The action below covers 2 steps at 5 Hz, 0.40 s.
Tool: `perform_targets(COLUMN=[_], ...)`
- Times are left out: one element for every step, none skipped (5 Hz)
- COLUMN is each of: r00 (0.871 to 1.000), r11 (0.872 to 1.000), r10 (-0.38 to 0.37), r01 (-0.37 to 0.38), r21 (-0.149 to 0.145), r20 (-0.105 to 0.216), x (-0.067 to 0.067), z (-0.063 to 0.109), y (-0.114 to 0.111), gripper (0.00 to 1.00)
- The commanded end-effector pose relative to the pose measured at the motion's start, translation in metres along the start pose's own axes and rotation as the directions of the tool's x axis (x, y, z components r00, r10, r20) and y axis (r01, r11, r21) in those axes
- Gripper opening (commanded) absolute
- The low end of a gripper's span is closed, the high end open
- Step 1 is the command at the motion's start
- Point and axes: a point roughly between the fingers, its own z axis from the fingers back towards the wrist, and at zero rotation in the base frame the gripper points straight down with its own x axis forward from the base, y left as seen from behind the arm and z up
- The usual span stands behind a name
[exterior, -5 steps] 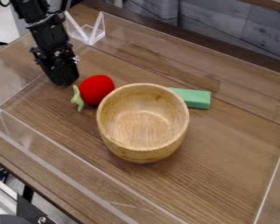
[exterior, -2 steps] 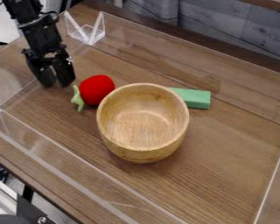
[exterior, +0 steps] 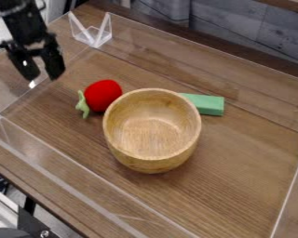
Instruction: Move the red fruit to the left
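Robot test bench in a laboratory setting.
A wood-grain bench point(exterior: 238, 139) is fenced by clear acrylic walls point(exterior: 93, 31); toy props, a wooden bowl point(exterior: 153, 129) and green block point(exterior: 207, 103), lie beside a black robot arm point(exterior: 25, 28).

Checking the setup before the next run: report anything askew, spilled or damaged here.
Nothing stands out. The red fruit sits beside the upright, empty wooden bowl, the green block lies flat behind it, and the gripper hangs open.

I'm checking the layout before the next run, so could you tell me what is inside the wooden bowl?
Nothing shows inside the wooden bowl: its bare floor and far inner wall are visible. The near rim hides part of the near inner wall. The red fruit sits outside, against its left side.
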Motion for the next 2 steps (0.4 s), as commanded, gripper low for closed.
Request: perform_targets(r00=[0.998,0.997], r11=[0.999,0.998], r10=[-0.041,-0.067], r01=[0.040,0.066], r21=[0.019,0.016], r20=[0.050,0.047], x=[0.0059,0.0091], z=[0.0263,0.0296], y=[-0.0134,-0.0124], gripper=[1.00,1.00])
